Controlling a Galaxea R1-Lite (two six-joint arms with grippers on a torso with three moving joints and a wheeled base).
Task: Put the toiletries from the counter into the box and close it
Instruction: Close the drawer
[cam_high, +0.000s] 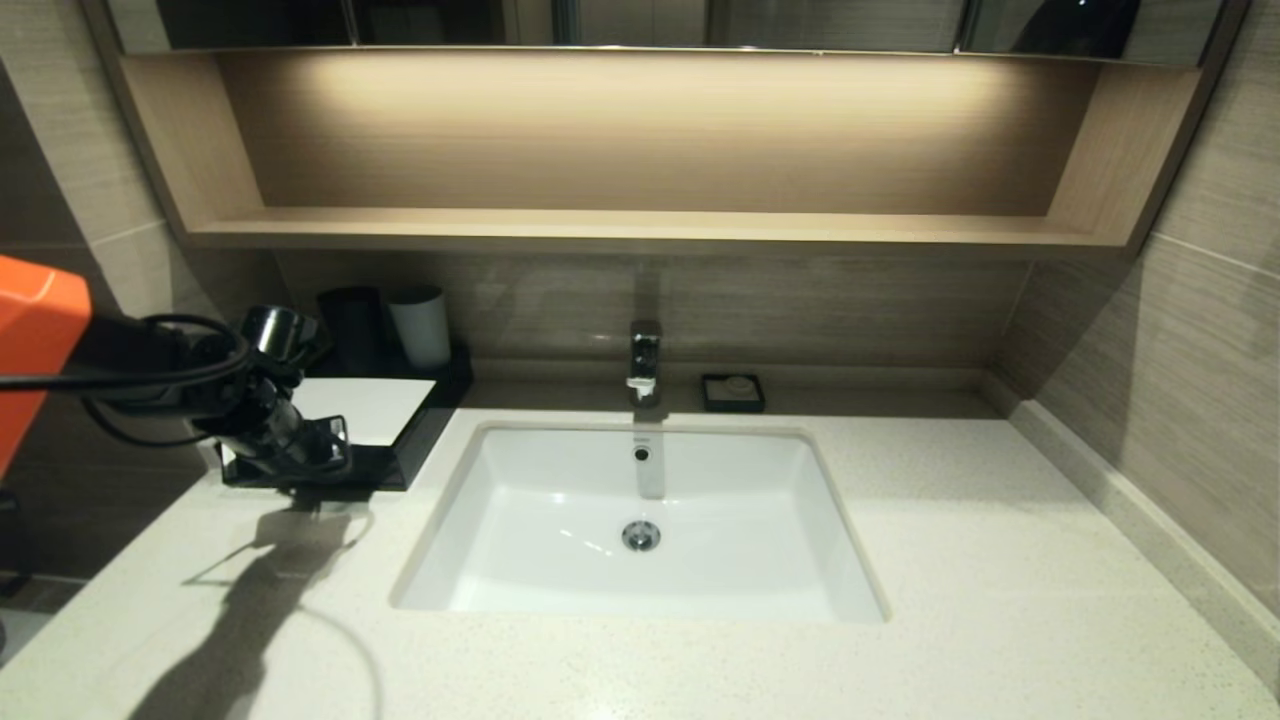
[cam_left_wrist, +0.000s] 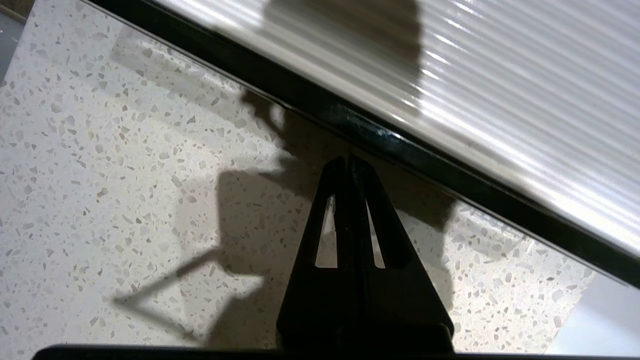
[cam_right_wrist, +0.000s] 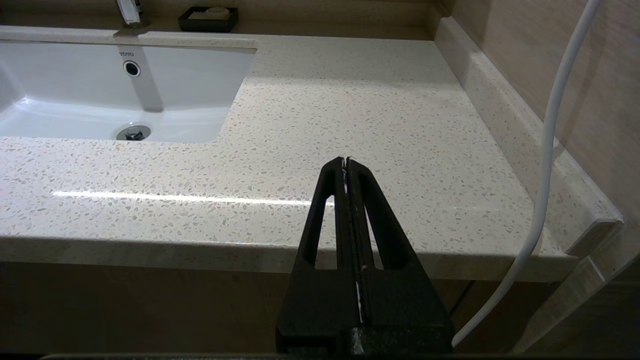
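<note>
Head view shows a speckled stone counter (cam_high: 980, 560) with a white undermount sink (cam_high: 640, 520) set in it, a chrome faucet (cam_high: 645, 362) behind the basin and a black soap dish (cam_high: 733, 392) just beside the faucet. Tiled walls and a lit wooden niche (cam_high: 640, 140) rise behind the sink. Left of the sink sits the black box (cam_high: 415, 430) with its white ribbed lid (cam_high: 365, 408) down, two cups (cam_high: 420, 325) behind it. The left gripper (cam_high: 325, 450), fingers pressed together, hovers at the box's near edge. The right gripper (cam_right_wrist: 346, 162), also closed on nothing, hangs off the counter's front edge, right of the sink.
</note>
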